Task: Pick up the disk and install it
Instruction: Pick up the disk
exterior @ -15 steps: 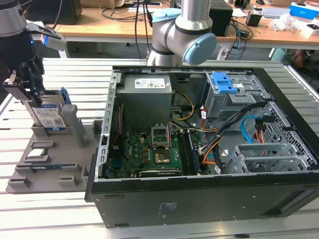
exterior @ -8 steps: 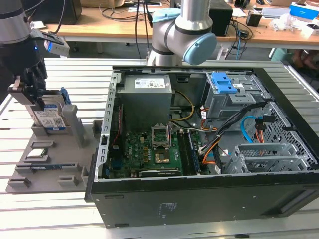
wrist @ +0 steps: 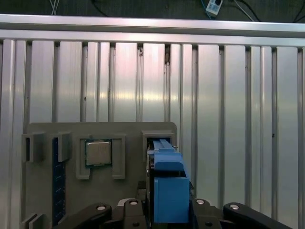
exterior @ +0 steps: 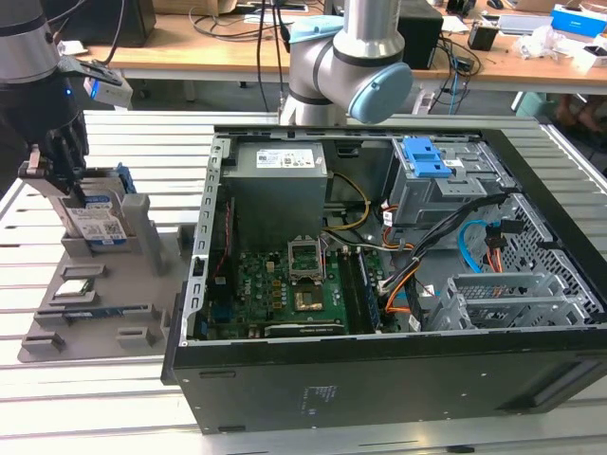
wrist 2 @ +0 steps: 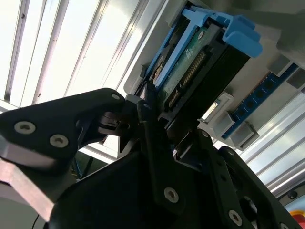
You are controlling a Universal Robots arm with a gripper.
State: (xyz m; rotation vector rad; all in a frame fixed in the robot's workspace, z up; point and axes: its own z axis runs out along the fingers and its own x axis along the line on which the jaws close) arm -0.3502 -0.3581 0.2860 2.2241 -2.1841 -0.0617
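Note:
The disk [exterior: 98, 223] stands on edge in a slot of the grey holder tray [exterior: 104, 303] at the exterior view's left; its white-and-blue label and blue bracket show. My gripper [exterior: 59, 185] reaches down onto its upper end, the black fingers on either side. In the second wrist view the disk [wrist 2: 190, 62] runs away from the gripper [wrist 2: 167, 129], connector edge and blue bracket visible, both fingers pressed against its sides. In the first wrist view the blue bracket of the disk [wrist: 167, 186] sits between the fingers of the gripper [wrist: 169, 210].
The open computer case [exterior: 379, 379] lies at the exterior view's right, with a grey drive bay and blue latch [exterior: 424, 156] at its back. The tray [wrist: 124, 129] also holds a square silver chip [wrist: 98, 152] and a blue memory stick [wrist: 56, 181]. A ribbed metal table surrounds everything.

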